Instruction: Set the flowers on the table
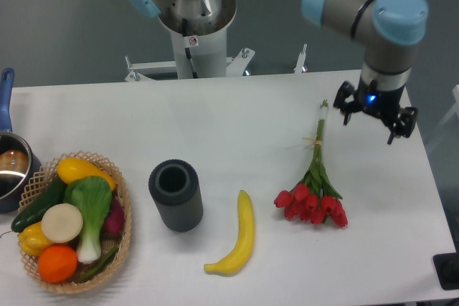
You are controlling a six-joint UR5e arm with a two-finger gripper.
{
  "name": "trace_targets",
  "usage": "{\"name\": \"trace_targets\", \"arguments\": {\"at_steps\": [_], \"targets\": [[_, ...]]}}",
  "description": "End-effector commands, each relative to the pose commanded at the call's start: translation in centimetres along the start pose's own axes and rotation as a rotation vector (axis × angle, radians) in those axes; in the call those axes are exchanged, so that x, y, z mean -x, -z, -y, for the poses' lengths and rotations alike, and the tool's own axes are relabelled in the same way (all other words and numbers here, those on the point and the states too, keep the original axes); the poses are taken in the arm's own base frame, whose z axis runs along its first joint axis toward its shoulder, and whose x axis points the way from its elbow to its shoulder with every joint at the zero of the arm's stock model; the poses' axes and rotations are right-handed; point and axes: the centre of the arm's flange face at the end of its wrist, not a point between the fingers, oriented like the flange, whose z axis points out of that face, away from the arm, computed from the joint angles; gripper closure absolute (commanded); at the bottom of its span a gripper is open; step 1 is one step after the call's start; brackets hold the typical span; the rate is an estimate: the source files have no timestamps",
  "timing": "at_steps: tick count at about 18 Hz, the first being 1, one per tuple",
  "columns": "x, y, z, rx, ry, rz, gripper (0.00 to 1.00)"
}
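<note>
The flowers (313, 203), a bunch of red tulips with green leaves and thin tied stems, lie flat on the white table (237, 123) at the right. Their blooms point toward the front edge and the stems run back toward the far side. My gripper (374, 115) hangs above the table to the right of the stem tips, well clear of them. It is open and nothing sits between its fingers.
A yellow banana (235, 238) lies left of the flowers. Further left a dark grey cylinder (176, 195) stands upright. A wicker basket (122, 204) of vegetables and a pot (10, 166) sit at the left edge. The arm's base (193, 34) is behind the table.
</note>
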Motion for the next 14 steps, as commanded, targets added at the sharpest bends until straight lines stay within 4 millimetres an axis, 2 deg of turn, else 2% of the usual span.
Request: {"name": "trace_targets", "arguments": {"at_steps": [5, 11, 14], "targets": [[0.2, 0.1, -0.5, -0.023, 0.012, 0.003, 0.00], [0.5, -0.5, -3.4, -0.072, 0.067, -0.003, 0.00], [0.4, -0.7, -3.9, -0.071, 0.075, -0.008, 0.00]]}}
